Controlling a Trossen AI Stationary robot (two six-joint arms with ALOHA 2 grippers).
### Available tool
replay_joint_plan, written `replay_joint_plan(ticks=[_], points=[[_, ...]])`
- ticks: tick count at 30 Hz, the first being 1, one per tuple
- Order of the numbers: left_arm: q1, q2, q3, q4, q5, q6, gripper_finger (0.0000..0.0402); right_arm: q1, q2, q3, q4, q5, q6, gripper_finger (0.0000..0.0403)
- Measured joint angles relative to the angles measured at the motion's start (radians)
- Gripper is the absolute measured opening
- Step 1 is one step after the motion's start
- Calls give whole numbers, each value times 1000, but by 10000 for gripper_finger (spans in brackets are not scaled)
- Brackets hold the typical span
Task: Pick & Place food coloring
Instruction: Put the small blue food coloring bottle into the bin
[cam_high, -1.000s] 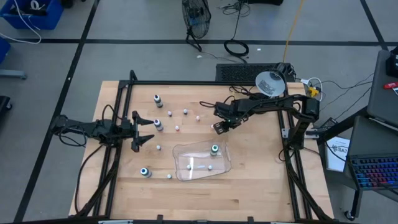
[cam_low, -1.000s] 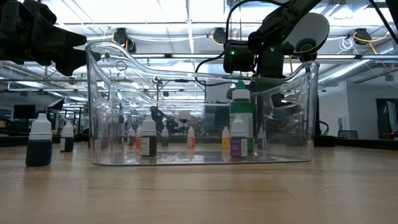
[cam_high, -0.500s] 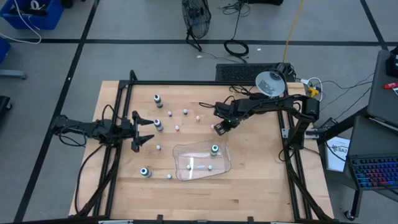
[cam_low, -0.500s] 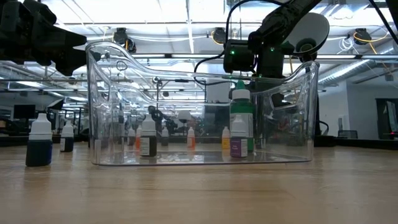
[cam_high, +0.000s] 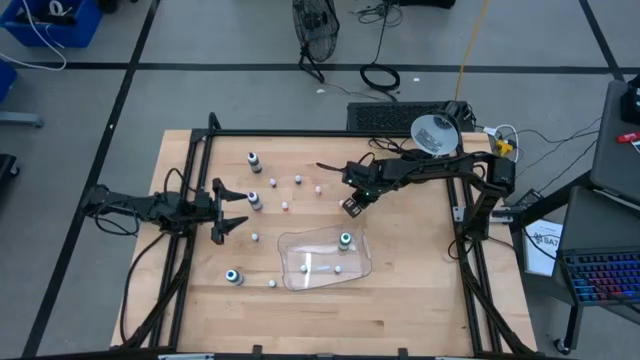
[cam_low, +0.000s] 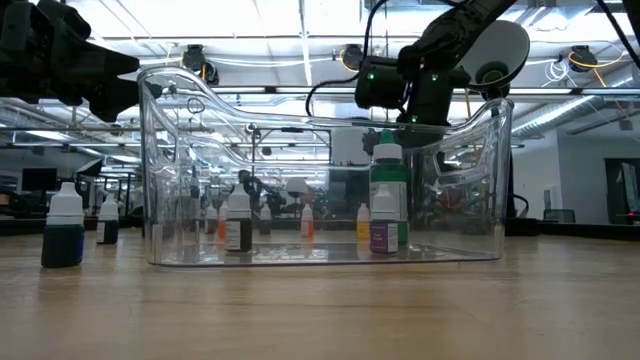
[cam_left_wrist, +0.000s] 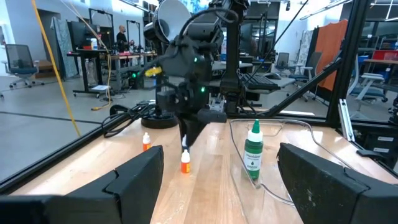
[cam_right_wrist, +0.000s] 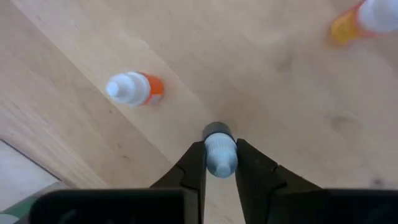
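My right gripper (cam_high: 350, 206) (cam_right_wrist: 219, 163) hangs over the middle of the table, pointing down, shut on a tiny dark-bodied food coloring bottle (cam_right_wrist: 217, 148) with a pale round top. My left gripper (cam_high: 232, 208) (cam_left_wrist: 217, 180) waits open near the left edge, beside a dark bottle (cam_high: 254, 200). Other food coloring bottles stand loose on the wood: a dark one (cam_high: 254, 160), a teal-topped one (cam_high: 233, 276) and several small ones (cam_high: 298, 180). A teal-topped bottle (cam_high: 345, 240) and two small ones stand in the clear tray (cam_high: 300, 245). My right gripper pinches the bottle's pale top (cam_right_wrist: 219, 157) between its two fingers. The fingers (cam_right_wrist: 194, 163) come from above, pointing down. The bottle stays upright, its dark body (cam_right_wrist: 216, 130) below the fingertips. Whether its base is clear of the table, I cannot tell.
Two orange small bottles (cam_right_wrist: 135, 89) (cam_right_wrist: 357, 22) stand on the wood close to the held one. The clear tray (cam_low: 480, 180) sits toward the near edge, about midway from left to right. A black frame (cam_high: 300, 133) runs along the table's far and side edges.
My right gripper has risen a little over the middle of the table. The loose bottles and the tray have stayed in place.
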Motion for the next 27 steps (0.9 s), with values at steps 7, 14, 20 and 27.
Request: replay_joint_plan(ticks=[7, 14, 20, 27], points=[[0, 0, 0, 0, 0, 0, 310, 21, -153, 0, 4, 106, -32, 49], [0, 0, 0, 0, 0, 0, 310, 142, -335, 0, 129, 110, -114, 49], [0, 0, 0, 0, 0, 0, 310, 314, -372, 57, 269, 147, -163, 49], [0, 0, 0, 0, 0, 0, 310, 462, -166, 410, -33, 261, -185, 49]])
